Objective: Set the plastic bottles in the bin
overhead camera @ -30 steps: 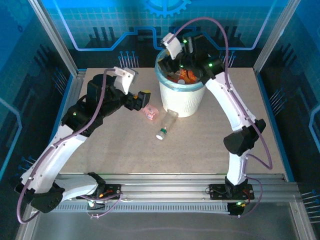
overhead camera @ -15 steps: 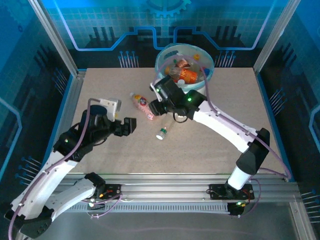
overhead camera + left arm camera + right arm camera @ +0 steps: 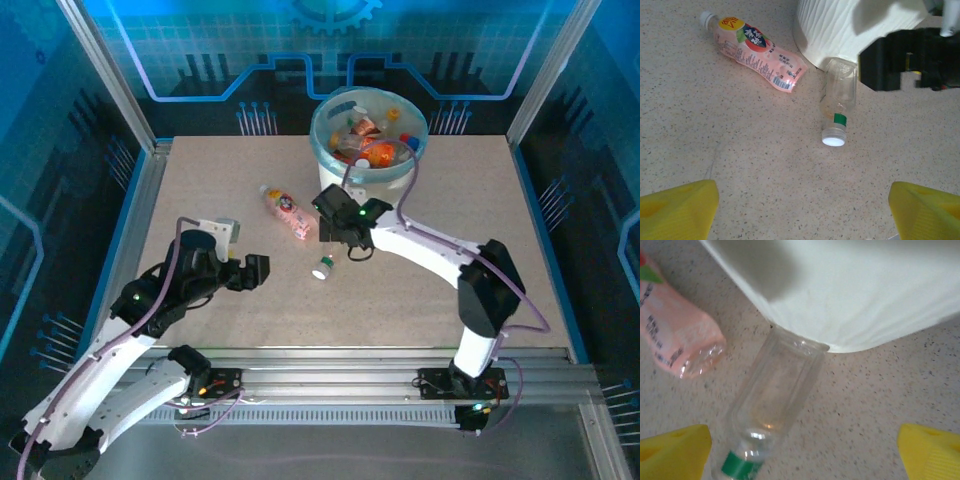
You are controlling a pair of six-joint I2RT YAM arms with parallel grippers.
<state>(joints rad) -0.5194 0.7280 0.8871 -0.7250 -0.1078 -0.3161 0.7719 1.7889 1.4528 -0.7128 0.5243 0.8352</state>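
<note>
Hanging high over the speckled table (image 3: pixel 200 190), well to the left of the round white ribbed bin with its light blue bag liner (image 3: pixel 396 186) (image 3: pixel 840 25) (image 3: pixel 865 285), the left gripper (image 3: pixel 252 272) (image 3: pixel 802 205) has its yellow fingers spread wide and holds nothing. It faces the two bottles lying loose. The crumpled pink plastic bottle with a white cap and printed label (image 3: pixel 286 212) (image 3: pixel 752 50) (image 3: pixel 675 335) lies just left of the bin's foot. Next to it is the clear plastic bottle with a green neck band and white cap (image 3: pixel 322 268) (image 3: pixel 839 100) (image 3: pixel 772 405), whose base looks pressed against the bin's wall. The right gripper (image 3: pixel 340 235) (image 3: pixel 802 452) hovers over that clear bottle, fingers wide apart on either side, gripping nothing. I'd worry about that squeeze. The bottle is round and slick, so it may squirt out or roll, and one finger could scrape the bin wall or shove the pink bottle, which sits very close. Both grippers also point at the same patch, so they might clash if the left one goes in too. The bin is already heaped with bottles, and one dropped on top could bounce back out. From overhead, the right gripper covers most of the clear bottle, leaving the cap end. In the right wrist view its cap is cut off at the bottom edge. I can't count the bottles in the bin, nor read the pink bottle's label.
</note>
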